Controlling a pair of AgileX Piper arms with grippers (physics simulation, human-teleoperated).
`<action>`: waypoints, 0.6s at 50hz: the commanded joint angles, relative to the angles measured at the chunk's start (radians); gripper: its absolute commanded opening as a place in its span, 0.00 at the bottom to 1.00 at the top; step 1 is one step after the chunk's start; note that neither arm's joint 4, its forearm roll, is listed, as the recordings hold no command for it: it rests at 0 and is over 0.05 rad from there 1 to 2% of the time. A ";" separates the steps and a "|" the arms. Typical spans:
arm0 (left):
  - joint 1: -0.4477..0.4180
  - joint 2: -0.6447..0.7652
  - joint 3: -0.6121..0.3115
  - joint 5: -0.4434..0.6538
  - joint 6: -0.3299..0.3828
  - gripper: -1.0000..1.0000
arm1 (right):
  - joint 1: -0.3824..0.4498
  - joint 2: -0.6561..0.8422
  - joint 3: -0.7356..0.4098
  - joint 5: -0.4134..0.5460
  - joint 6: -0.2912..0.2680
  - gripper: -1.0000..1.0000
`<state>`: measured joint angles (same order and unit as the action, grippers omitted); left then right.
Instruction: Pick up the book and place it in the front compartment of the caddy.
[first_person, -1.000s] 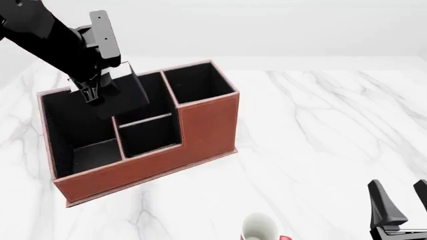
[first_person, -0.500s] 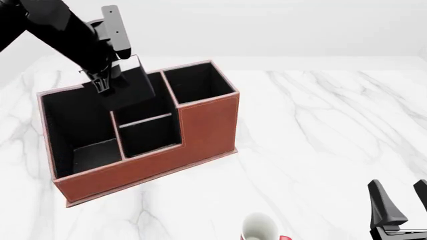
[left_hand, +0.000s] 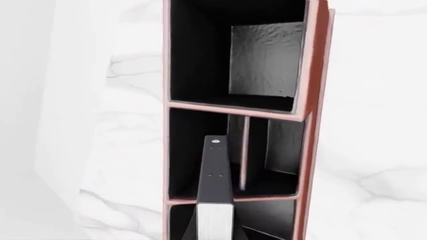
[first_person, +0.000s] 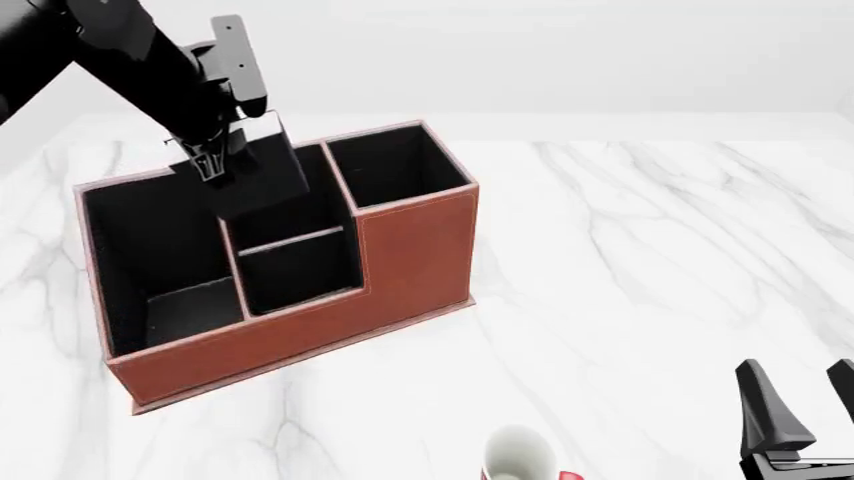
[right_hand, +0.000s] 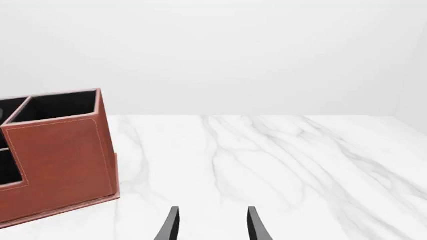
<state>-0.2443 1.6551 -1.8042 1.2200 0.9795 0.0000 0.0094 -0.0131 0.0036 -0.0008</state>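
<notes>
Since 1 second ago, the left gripper (first_person: 214, 168) has lifted slightly and drawn back over the caddy (first_person: 414, 250), its fingers clamped on the book (first_person: 260, 175). That book hangs edge-down above the caddy's front compartment (first_person: 300, 205), partly inside. Well clear of the caddy, the right gripper (first_person: 801, 410) waits, fingers apart, near the mug (first_person: 521, 455) on the surface (first_person: 641, 250).

caddy (first_person: 400, 260): reddish-brown leather-look shell, light stitching along edges, matt black textured lining. book (first_person: 260, 180): matt black cover, white paper edge. table (first_person: 641, 260): smooth white marble look, grey veins. mug (first_person: 518, 455): smooth white.
</notes>
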 joint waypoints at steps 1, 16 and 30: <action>0.001 0.022 -0.029 0.000 0.016 0.00 | 0.000 -0.001 0.001 0.000 0.000 1.00; -0.001 0.064 -0.056 0.000 0.008 0.00 | 0.000 -0.001 0.001 0.000 0.000 1.00; 0.003 0.088 -0.048 0.000 0.014 0.00 | 0.000 0.000 0.001 0.000 0.001 1.00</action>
<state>-0.2432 1.7315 -1.8458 1.2200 0.9745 -0.0001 0.0095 -0.0131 0.0036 -0.0008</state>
